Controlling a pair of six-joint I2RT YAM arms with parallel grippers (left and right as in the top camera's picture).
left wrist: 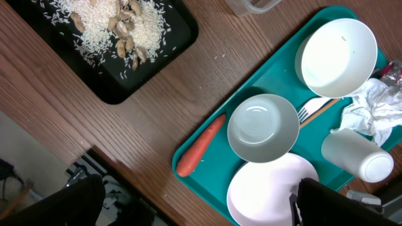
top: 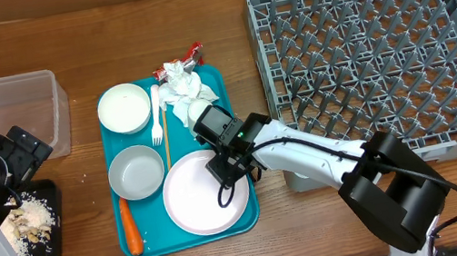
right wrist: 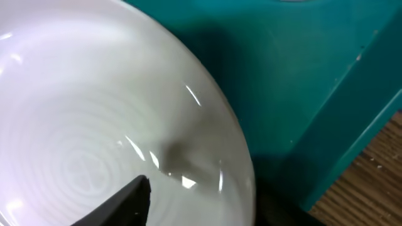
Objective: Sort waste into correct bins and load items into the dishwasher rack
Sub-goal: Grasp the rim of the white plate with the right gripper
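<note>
Our right gripper (top: 228,172) sits at the right rim of the round white plate (top: 202,192). The right wrist view shows one dark finger (right wrist: 125,201) over the plate's surface, but we cannot tell whether the jaws are clamped on the rim. The plate lies flat at the end of the teal tray (top: 159,240) nearest us.

Our left gripper (top: 21,152) hangs with its jaws spread wide, near the black tray (left wrist: 173,34) of rice-and-nut scraps (left wrist: 119,25).

The white fork (top: 155,121) lies along the teal tray's length, tines toward the plate end. The carrot (top: 131,226) lies the same way, thick end nearest us.

Only the overhead view shows the grey rack (top: 383,57). The left wrist view shows the cup (left wrist: 355,154) standing upside down.
</note>
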